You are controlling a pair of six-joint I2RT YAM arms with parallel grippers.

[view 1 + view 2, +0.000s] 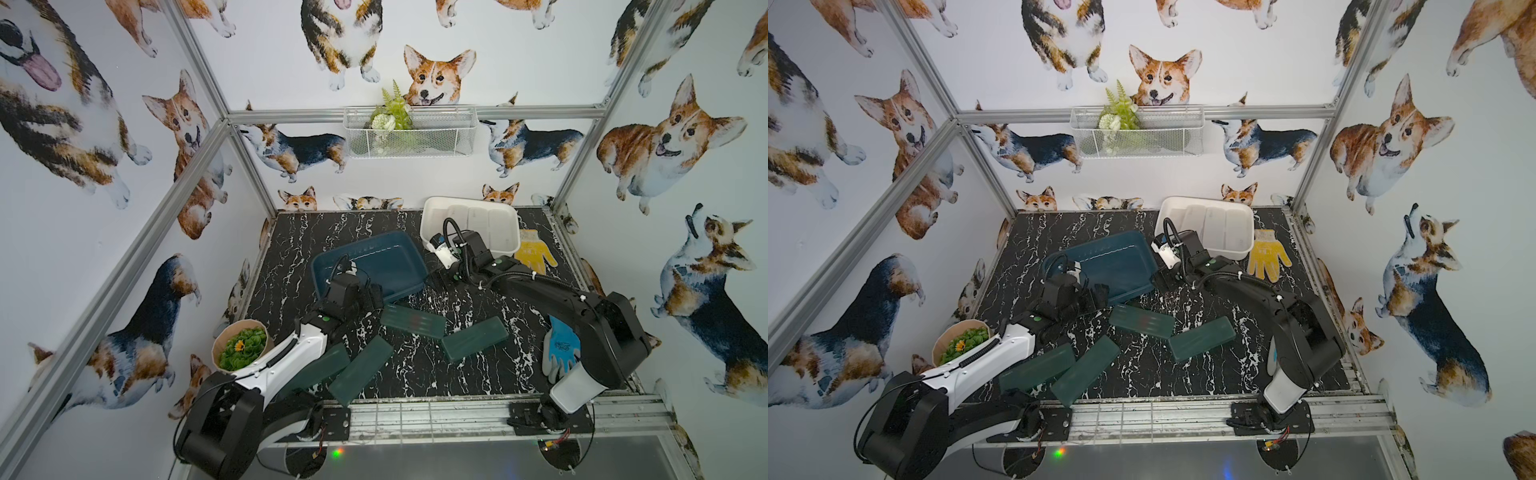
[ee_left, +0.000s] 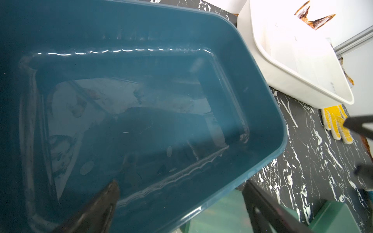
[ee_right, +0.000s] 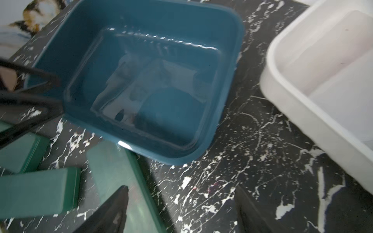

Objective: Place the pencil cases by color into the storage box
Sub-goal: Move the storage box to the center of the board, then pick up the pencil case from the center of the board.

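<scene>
Left gripper [image 2: 181, 182] spread empty over rim of deep-teal rectangular plastic tub [image 2: 262, 90], right gripper [image 3: 181, 187] spread empty above black marbled tabletop [image 3: 252, 131].

Left arm [image 1: 299, 347]: white shell between bulky black joint housings, black cable alongside, green dot near the wrist. Right arm [image 1: 540, 291]: black — white lowest link — with ribbed hose and white zip ties. Left gripper [image 2: 180, 184] and right gripper [image 3: 181, 187] have tapered black fingers.
</scene>
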